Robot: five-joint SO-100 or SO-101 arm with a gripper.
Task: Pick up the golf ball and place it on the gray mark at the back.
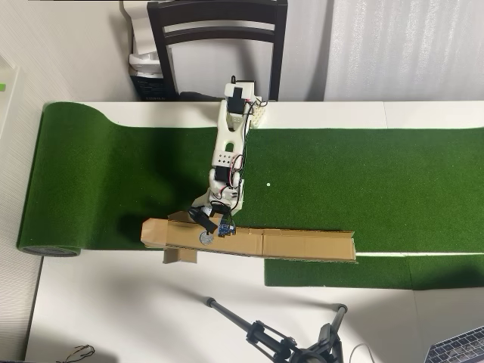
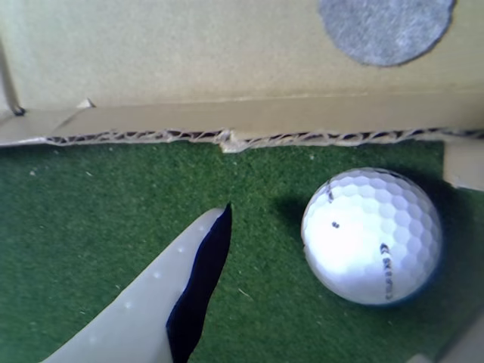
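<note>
- wrist view, left to right: one pale fingertip w/ a black pad, resting low over the green turf. bare turf lies between it and the golf ball, so no contact.
- ball sits on the turf just beside the cardboard strip; prob stopped there against the strip's edge.
- gray mark is up on the cardboard, top right, beyond the ball, not covered yet.
- pincer: only one finger clearly visible, a pale sliver at bottom right may be the other. looks spread around the ball w/ nothing held, but width can't be told for sure.
- overhead view: arm reaches down to the strip.
</note>
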